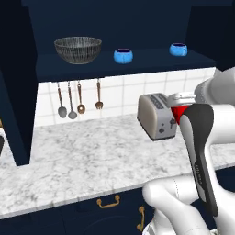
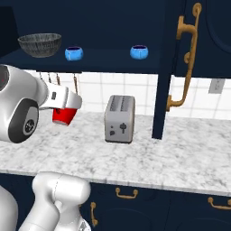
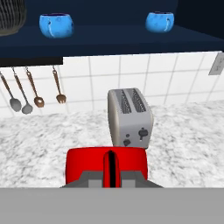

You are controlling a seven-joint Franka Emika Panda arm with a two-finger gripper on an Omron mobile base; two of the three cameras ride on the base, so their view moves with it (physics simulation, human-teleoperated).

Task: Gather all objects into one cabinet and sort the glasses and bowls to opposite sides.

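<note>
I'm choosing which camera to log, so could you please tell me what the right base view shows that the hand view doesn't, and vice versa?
Right base view alone: the tall navy cabinet door with a gold handle and gold drawer pulls.
Hand view alone: four hanging metal utensils seen whole.
Both: glossy red mug in the shut end effector, silver toaster, two squat blue cups, striped grey bowl.

A glossy red mug (image 2: pixel 63 116) is glowing against white-and-grey marbled table (image 2: pixel 180 158); two bright-blue cups (image 1: pixel 123 56) and a grey, finely striped bowl (image 1: pixel 78 49) are sitting in navy cabinet (image 1: pixel 137 64)
</note>
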